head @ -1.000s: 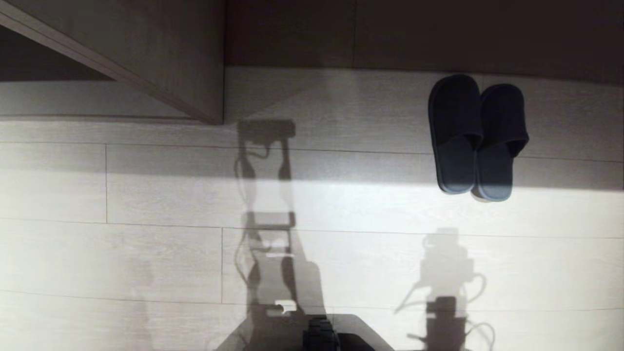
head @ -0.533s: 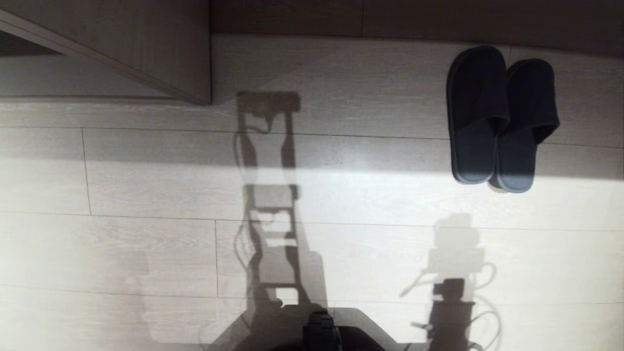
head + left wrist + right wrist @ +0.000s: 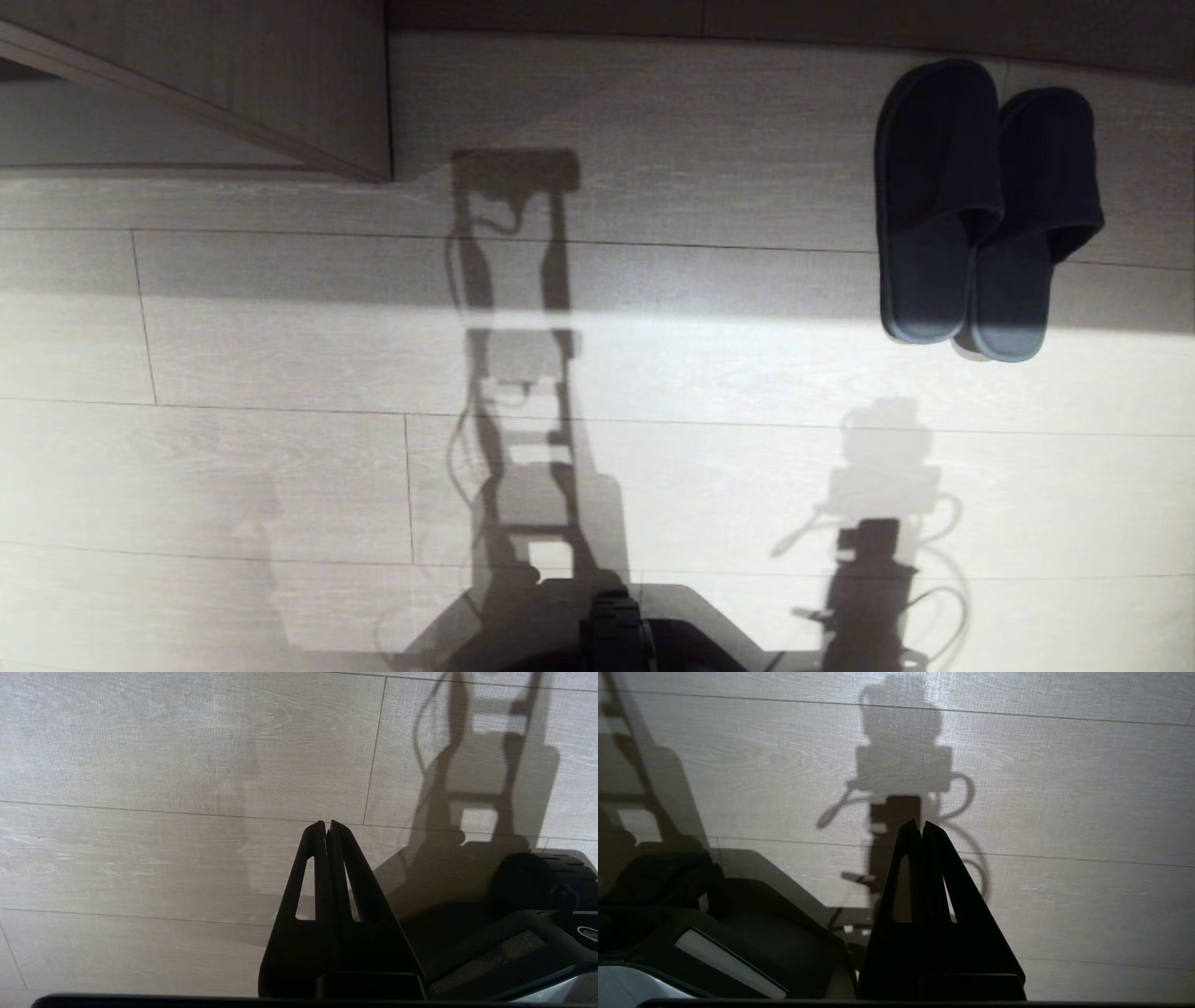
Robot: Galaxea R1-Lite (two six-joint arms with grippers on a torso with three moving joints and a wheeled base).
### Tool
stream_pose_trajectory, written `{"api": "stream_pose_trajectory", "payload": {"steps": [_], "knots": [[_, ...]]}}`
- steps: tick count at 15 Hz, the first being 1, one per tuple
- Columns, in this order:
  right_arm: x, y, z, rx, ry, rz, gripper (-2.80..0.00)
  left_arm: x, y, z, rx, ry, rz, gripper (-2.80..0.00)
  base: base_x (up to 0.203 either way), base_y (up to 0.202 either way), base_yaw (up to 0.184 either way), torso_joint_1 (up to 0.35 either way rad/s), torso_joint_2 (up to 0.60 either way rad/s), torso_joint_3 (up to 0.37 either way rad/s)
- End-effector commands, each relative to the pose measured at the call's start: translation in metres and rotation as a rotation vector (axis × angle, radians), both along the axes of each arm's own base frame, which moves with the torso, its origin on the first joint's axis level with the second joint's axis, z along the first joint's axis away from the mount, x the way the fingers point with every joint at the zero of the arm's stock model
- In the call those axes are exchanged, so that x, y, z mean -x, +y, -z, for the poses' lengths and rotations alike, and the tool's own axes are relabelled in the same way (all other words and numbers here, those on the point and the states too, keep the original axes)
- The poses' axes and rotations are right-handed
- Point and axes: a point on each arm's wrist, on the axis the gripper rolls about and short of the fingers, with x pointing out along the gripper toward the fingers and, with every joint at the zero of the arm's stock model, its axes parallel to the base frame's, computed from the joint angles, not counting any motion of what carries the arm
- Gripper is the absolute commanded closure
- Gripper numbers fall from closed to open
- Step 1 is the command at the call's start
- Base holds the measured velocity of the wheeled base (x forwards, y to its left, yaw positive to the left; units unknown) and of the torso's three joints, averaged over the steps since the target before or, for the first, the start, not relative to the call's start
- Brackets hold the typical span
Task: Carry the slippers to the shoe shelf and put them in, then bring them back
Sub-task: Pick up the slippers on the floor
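Observation:
The slippers [image 3: 934, 177], a dark charcoal pair, lie side by side on the pale plank floor at the far right of the head view, toes pointing away from me. The shoe shelf [image 3: 280, 75] shows at the far left with its slanted panel and a light bottom plank. Neither gripper appears in the head view. In the left wrist view my left gripper [image 3: 328, 824] hangs shut and empty over bare floor. My right gripper [image 3: 921, 823] is also shut and empty above the floor in the right wrist view.
My dark base [image 3: 616, 639] sits at the near edge of the head view, and my shadow falls across the floor planks [image 3: 280, 355]. A dark wall panel [image 3: 747, 14] runs behind the slippers.
The whole head view has shifted: slippers and shelf now sit higher and further apart in the picture, so the camera has moved. Nothing on the floor has moved; both arms are still.

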Motion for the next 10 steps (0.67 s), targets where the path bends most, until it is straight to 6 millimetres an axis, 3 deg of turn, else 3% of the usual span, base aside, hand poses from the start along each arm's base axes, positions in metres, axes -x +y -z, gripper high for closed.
{"api": "stream_pose_trajectory", "payload": {"steps": [1, 10], "knots": [[0.0, 0.0, 0.0, 0.0, 0.0, 0.0, 0.0, 0.0, 0.0, 0.0, 0.0, -0.001, -0.001, 0.0, 0.0, 0.0, 0.0, 0.0, 0.0, 0.0], [0.0, 0.0, 0.0, 0.0, 0.0, 0.0, 0.0, 0.0, 0.0, 0.0, -0.001, 0.0, -0.001, 0.0, 0.0, 0.0, 0.0, 0.0, 0.0, 0.0]]}}
